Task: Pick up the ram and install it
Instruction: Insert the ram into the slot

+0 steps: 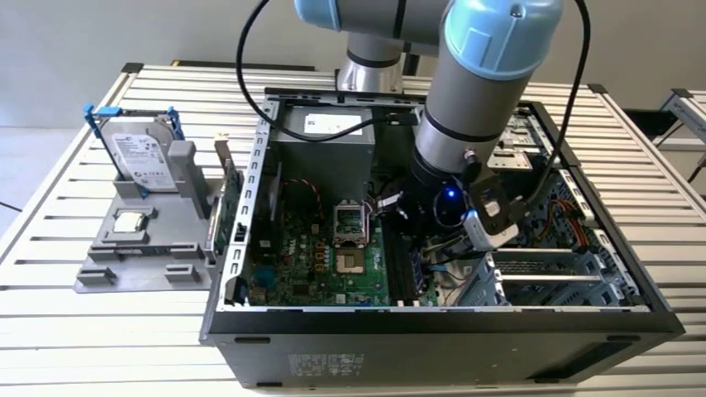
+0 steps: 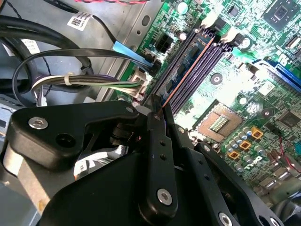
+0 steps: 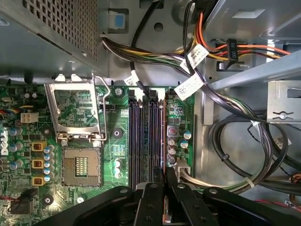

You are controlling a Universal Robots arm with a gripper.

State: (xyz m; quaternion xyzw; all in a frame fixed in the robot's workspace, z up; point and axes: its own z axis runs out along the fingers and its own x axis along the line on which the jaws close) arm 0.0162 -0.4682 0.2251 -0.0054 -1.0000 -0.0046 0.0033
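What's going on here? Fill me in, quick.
The robot arm is down inside the open computer case, its gripper closed on the ram. The stick stands on edge, lined up along the memory slots beside the empty CPU socket; whether it is fully seated cannot be told. The hard drive and CPU chip sit on the grey holder outside the case.

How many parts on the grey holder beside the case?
3: hard drive standing at the grey holder's far end, CPU chip lying flat in front of it, green circuit card standing at the side nearest the case. The holder's side nearest the case is partly hidden.
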